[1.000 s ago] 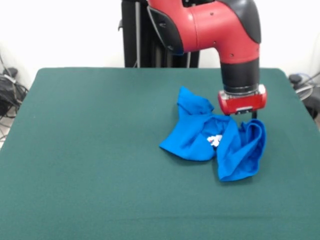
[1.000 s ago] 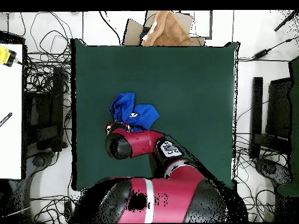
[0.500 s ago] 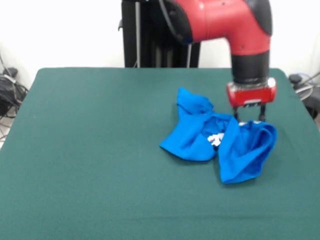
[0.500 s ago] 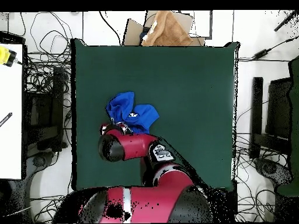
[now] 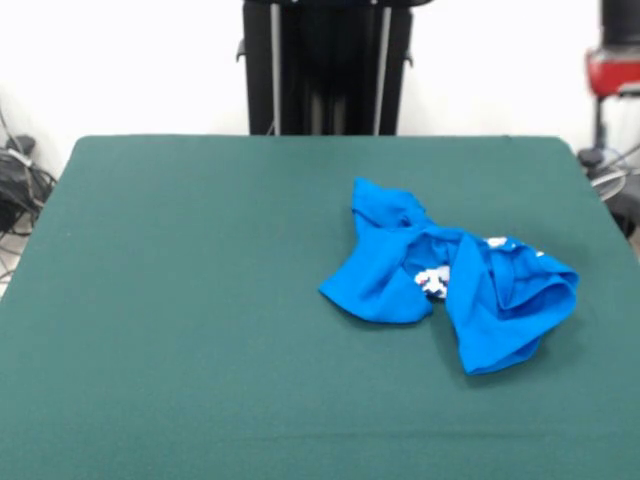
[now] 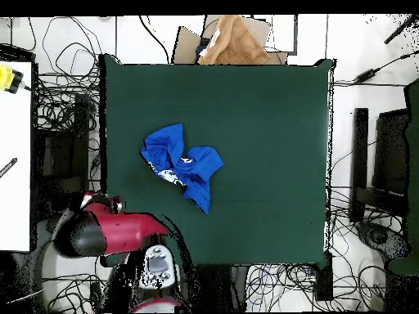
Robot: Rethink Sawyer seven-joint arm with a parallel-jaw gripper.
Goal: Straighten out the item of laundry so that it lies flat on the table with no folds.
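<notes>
Crumpled blue shirt (image 5: 450, 283) on the green table (image 5: 200, 300), arm pulled off to the side.

From the front, a tangle of black cables (image 5: 18, 185) sits off the table's left edge, a black stand (image 5: 325, 65) rises behind the far edge, and the shirt lies right of centre, bunched in folds with a scrap of white print showing in its middle. Nothing lies on or beside it. At the top right corner the red wrist of the arm (image 5: 618, 60) hangs clear of the cloth. From above, the arm (image 6: 106, 233) sits beyond the table's corner, well apart from the shirt (image 6: 182, 166); brown cardboard (image 6: 233, 39) lies past the far edge. The fingers are open; they hold nothing that shows.
</notes>
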